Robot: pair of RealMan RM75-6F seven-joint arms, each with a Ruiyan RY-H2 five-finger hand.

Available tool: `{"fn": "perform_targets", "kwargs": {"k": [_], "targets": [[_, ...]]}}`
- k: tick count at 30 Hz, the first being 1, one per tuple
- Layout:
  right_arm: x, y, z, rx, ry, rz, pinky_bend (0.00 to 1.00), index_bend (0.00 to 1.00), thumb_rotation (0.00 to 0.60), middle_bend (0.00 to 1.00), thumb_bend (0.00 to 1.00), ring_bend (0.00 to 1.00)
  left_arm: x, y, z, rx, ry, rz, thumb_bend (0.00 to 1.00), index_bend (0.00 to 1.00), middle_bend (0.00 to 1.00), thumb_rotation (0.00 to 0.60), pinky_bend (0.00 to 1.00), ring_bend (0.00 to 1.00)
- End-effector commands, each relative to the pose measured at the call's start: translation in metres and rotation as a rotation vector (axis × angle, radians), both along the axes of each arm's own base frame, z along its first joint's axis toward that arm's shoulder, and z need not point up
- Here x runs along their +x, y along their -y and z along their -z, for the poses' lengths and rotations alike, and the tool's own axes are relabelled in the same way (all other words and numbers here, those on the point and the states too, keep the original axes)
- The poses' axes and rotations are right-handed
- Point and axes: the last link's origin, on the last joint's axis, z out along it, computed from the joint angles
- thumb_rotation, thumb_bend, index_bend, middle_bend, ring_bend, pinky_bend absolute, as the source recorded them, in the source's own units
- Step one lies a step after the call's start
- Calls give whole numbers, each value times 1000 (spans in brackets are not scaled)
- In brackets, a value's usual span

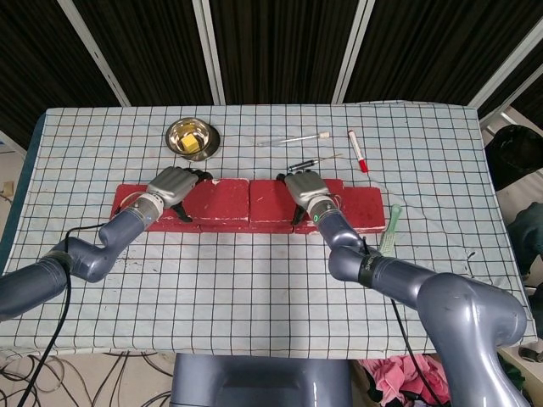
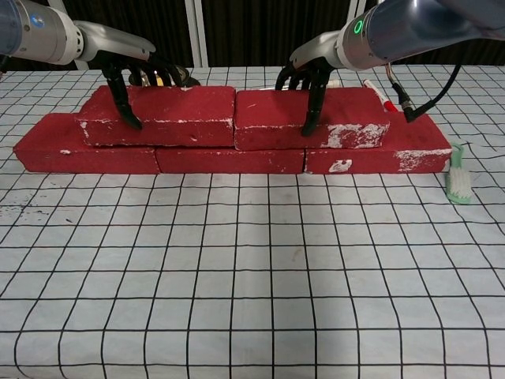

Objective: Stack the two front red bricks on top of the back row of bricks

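Two red bricks sit stacked on the back row, both my hands on them.

From the head view, my left hand (image 1: pixel 172 188) covers the left top brick (image 1: pixel 212 201) and my right hand (image 1: pixel 305 190) the right top brick (image 1: pixel 271 201), fingers draped over the far edge. From the chest view, fingers (image 2: pixel 124 99) and thumbs clamp each brick across its width; the bottom row (image 2: pixel 230 159) lies beneath on the checked cloth (image 2: pixel 252 268).
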Motion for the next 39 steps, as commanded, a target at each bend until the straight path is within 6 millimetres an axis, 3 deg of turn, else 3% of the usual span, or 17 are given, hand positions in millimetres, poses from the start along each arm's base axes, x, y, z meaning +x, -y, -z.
{"fn": "perform_targets", "kwargs": {"k": [1,10,39], "targets": [[0,0,0,1,-2,0,114,152,600,153,0,108,1,0,0,1,1,1,82,164,209,600,245,134],[0,-1,0,-8,-8,5,114,124,600,127,0,73,-1,-1,-3,3,-6,-14,5,135,175,600,221,103],[3,-4,-3,-6,-14,5,114,95,600,103,0,65,0,0,-3,12,-10,-31,0,105,139,600,185,67]]}}
